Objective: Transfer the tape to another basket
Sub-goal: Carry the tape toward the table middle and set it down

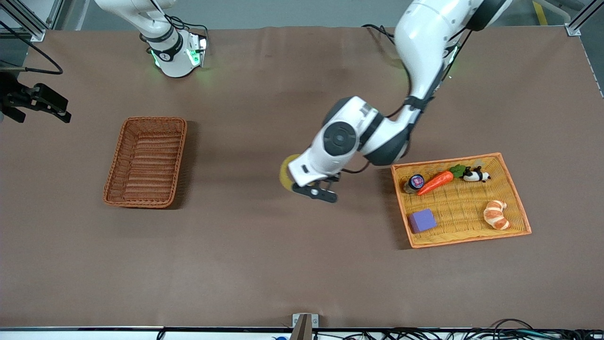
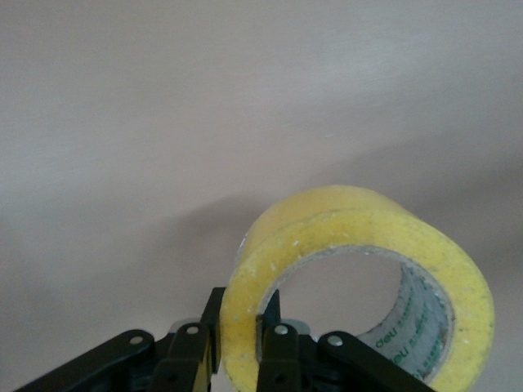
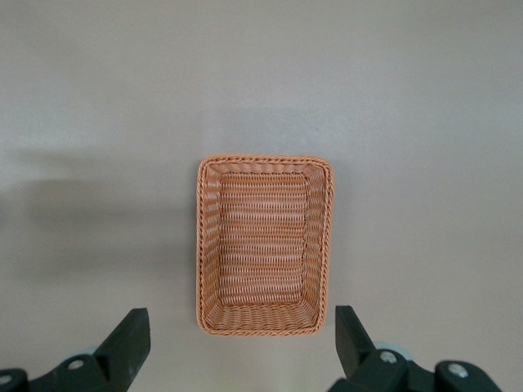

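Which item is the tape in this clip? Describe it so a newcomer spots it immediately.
Find the brown table, then the left gripper over its middle, between the dark wicker basket and the yellow tray. Pinched in its fingers is the tape, a thick yellowish ring, the only item off the table.

1. The tape (image 2: 359, 269), a thick translucent yellow roll with a grey inner core, hangs clear of the table between the two baskets, its wall pinched by the left gripper (image 2: 237, 343).
2. The other basket (image 1: 146, 162), deep and narrow, of reddish-brown wicker with raised woven sides, sits empty toward the right arm's end of the table, well apart from the tape.
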